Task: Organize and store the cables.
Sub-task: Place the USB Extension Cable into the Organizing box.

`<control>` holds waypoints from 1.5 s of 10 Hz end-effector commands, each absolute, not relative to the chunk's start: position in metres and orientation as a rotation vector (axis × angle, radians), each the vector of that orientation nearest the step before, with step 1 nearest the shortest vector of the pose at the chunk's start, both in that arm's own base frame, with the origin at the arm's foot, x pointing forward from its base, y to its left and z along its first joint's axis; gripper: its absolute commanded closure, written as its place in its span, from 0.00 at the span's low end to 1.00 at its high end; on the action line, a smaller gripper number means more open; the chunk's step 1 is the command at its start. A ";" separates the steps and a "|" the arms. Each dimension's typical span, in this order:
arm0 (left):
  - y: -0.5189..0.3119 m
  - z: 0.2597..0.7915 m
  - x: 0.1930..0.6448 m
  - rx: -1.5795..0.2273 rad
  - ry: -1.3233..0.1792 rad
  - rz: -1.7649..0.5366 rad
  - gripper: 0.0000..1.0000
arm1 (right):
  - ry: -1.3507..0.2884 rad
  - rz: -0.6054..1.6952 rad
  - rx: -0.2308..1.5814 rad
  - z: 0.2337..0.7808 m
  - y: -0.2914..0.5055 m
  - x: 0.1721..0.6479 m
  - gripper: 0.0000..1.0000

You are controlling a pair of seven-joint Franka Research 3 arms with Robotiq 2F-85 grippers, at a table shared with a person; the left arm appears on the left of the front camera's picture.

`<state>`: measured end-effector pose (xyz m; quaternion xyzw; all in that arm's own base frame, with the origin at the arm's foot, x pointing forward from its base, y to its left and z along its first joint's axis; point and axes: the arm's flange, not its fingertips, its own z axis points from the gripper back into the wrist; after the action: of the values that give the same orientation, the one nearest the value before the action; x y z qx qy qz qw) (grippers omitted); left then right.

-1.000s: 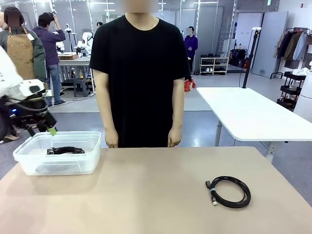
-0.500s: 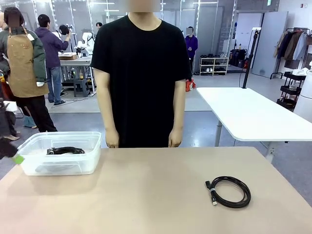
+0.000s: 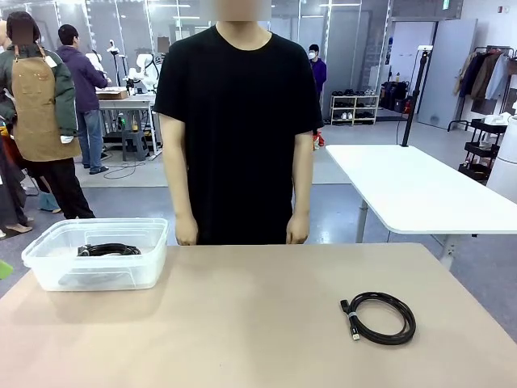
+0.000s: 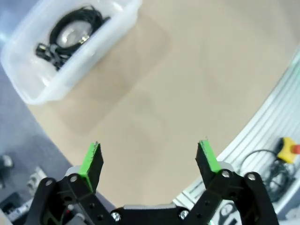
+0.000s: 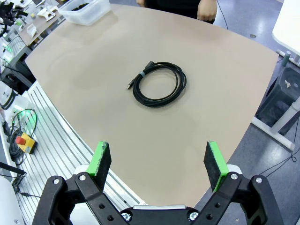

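A black coiled cable (image 3: 380,318) is seen lying flat on the tan desk (image 3: 242,323), toward the robot's right and about midway from front to back, with its plug ends at the coil's left side. From the right wrist, the same coil (image 5: 158,84) is viewed well beyond the right tool (image 5: 158,161), whose green pads are spread wide apart with nothing between them.

A second coil (image 3: 108,250) is held inside a clear plastic bin (image 3: 48,271) placed at the desk's far left corner. From the left wrist, the bin (image 4: 33,91) is shown at the upper left with the coil (image 4: 72,33) resting on its bottom, plug ends bunched at one side. The left tool (image 4: 149,158) is held above bare desk, well apart from the bin, its fingers spread and empty.

A person in a black shirt (image 3: 238,121) is positioned at the far edge, arms hanging down, hands (image 3: 187,233) just above the desk's edge.
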<state>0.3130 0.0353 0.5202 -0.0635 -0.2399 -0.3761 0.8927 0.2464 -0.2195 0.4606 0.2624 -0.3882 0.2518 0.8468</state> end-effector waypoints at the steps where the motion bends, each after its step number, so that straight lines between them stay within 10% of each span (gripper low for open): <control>1: 0.029 0.476 0.275 -0.099 -0.515 -0.873 0.00 | -0.829 0.544 0.551 0.461 -0.221 0.245 0.00; 10: 0.035 0.520 0.313 -0.132 -0.498 -0.780 0.00 | -0.772 0.603 0.399 0.508 -0.166 0.261 0.00; 15: 0.035 0.520 0.313 -0.132 -0.498 -0.780 0.00 | -0.443 0.718 0.317 0.516 -0.039 0.330 0.00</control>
<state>0.3118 0.0356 0.5206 -0.0628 -0.2391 -0.3808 0.8910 0.3112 -0.0412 0.5201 0.1674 -0.2467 0.3669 0.8812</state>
